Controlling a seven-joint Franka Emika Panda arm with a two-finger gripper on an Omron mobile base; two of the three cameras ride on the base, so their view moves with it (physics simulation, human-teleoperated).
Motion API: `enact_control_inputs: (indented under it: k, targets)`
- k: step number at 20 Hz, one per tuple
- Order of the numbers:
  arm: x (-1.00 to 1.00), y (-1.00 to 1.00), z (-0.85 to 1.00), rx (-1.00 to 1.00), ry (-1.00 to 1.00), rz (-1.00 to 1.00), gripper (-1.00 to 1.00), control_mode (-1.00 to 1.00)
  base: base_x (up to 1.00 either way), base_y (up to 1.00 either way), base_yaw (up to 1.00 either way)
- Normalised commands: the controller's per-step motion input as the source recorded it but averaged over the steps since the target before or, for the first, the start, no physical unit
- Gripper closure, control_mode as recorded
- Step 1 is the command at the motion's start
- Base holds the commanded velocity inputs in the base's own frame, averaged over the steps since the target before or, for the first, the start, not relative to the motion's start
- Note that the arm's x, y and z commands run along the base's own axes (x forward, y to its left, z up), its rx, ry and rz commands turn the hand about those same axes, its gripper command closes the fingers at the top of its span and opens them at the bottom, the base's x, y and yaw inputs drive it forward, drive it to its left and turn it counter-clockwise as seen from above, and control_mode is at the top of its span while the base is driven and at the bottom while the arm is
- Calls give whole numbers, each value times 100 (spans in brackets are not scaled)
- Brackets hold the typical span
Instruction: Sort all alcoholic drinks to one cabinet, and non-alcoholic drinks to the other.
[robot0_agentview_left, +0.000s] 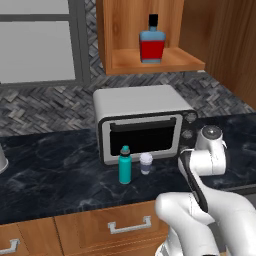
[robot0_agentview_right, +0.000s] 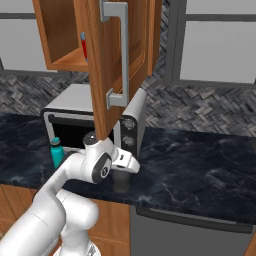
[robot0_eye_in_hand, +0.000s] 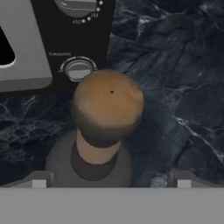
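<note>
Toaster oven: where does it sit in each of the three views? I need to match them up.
Left base view: toaster oven at centre, below the open cabinet.
Right base view: at left, partly behind the cabinet door.
Hand view: upper left, its knobs behind the dark corked bottle.
Shared landmark: the black marble counter under it.

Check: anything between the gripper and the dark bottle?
Nothing visible. The open gripper hangs right over the dark bottle, a fingertip on each side of its body, the cork straight ahead. The toaster oven stands clear beside it.
</note>
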Motion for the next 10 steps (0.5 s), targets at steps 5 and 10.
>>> enact_control_inputs:
  k: [5,10]
  targets:
    - [3,0,0,0,-5,2,-100,-100,0,0,0]
    - [3,0,0,0,-4,3,-100,-100,0,0,0]
